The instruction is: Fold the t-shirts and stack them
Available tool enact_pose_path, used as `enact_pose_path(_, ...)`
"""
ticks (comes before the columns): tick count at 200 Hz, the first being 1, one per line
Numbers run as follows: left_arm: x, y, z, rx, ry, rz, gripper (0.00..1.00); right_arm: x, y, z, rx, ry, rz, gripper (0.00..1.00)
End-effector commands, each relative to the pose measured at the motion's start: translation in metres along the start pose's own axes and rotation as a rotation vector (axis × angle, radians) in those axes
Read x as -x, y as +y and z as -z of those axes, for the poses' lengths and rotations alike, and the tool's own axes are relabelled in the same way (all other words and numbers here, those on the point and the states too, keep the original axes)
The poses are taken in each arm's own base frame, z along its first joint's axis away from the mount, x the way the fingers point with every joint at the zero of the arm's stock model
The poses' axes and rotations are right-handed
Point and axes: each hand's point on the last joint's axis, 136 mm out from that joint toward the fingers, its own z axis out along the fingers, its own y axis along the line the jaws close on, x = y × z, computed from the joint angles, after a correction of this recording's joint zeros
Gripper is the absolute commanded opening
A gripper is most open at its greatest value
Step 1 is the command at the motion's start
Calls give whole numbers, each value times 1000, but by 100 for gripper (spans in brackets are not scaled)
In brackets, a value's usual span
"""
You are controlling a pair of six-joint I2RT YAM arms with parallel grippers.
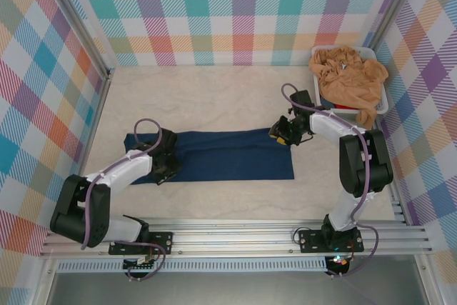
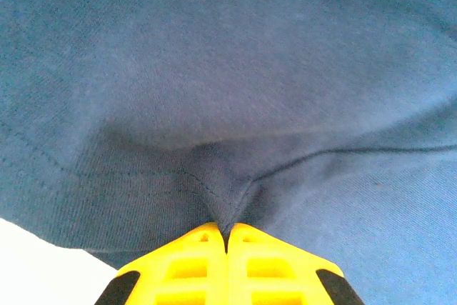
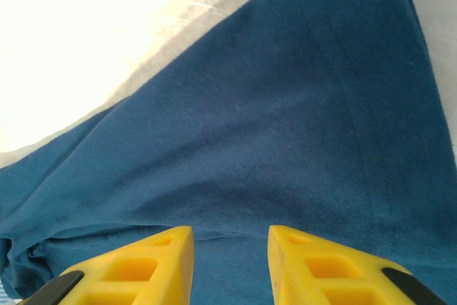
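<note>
My left end effector [image 2: 227, 232] pinches the navy t-shirt [image 1: 228, 153], a soft long rectangle on the counter [image 1: 214, 98]; right end effector [image 3: 230, 248] hovers part-open, empty. Crumpled tan t-shirts [image 1: 350, 76] fill the white tub [image 1: 369, 51].

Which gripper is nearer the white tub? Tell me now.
Right. The right gripper is at the navy t-shirt's right end, just left of the white tub; the left gripper pinches the shirt's left part.

A: The shirt [image 2: 250, 69] at the left gripper [image 2: 227, 237]?
B: Dark navy, plain. Fingers [image 3: 161, 262] yellow, black behind.
A: Beyond the right gripper [image 3: 230, 248]?
B: Tan-orange tees [image 1: 348, 76]; tub [image 1: 384, 101] probably white; table [image 1: 214, 98] cream; walls [image 1: 235, 12] pastel plaid.
</note>
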Motion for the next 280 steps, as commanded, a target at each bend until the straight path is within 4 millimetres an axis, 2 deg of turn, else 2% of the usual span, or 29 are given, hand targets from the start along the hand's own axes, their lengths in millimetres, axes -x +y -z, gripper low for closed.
enact_pose_path(1, -12, 10, 8, 21, 2, 3, 0, -4, -7, 7, -25, -4, -1, 33)
enact_pose_path(14, -15, 9, 8, 6, 6, 6, 0, -3, -11, 6, -48, -9, -10, 33)
enact_pose_path(32, -24, 7, -4, -9, 49, 3, 1, -1, -19, 5, -91, -18, -22, 33)
enact_pose_path(46, -32, 1, -13, -11, 110, -14, 11, 2, -18, 4, -92, -28, -14, 33)
enact_pose_path(57, -35, 1, -13, 9, 140, -31, 26, 5, -16, 4, -94, -29, -4, 31)
enact_pose_path(71, -27, 2, -1, 35, 111, -35, 40, 7, -15, 4, -101, -25, 1, 30)
enact_pose_path(87, -10, -8, 25, -6, 31, -25, 49, 7, -12, 6, -97, -21, -7, 30)
enact_pose_path(109, 12, -31, 56, -87, -44, -8, 49, -1, -20, 10, -132, -10, -83, 34)
enact_pose_path(127, 29, -44, 64, -98, -64, 12, 46, -5, -28, 11, -146, -24, -139, 35)
enact_pose_path(139, 38, -45, 56, -93, -53, 62, 46, -5, -32, 8, -144, -25, -171, 35)
enact_pose_path(153, 50, -43, 38, -100, -22, 146, 45, -4, -35, 2, -135, -6, -226, 34)
enact_pose_path(179, 74, -26, 5, -59, -3, 288, 41, 0, -56, -10, -234, 10, -268, 32)
enact_pose_path(198, 78, -5, -16, 24, 29, 345, 38, -15, -84, -18, -344, 104, -326, 24)
enact_pose_path(213, 80, 9, -28, 65, 44, 366, 38, -28, -102, -18, -410, 140, -332, 24)
enact_pose_path(232, 85, 21, -38, 99, 64, 386, 38, -34, -107, -15, -437, 151, -310, 23)
enact_pose_path(260, 104, 12, -53, 118, 81, 344, 39, -43, -112, -11, -468, 186, -316, 22)
enact_pose_path(280, 126, -11, -70, 103, 115, 314, 40, -61, -113, -9, -458, 229, -362, 21)
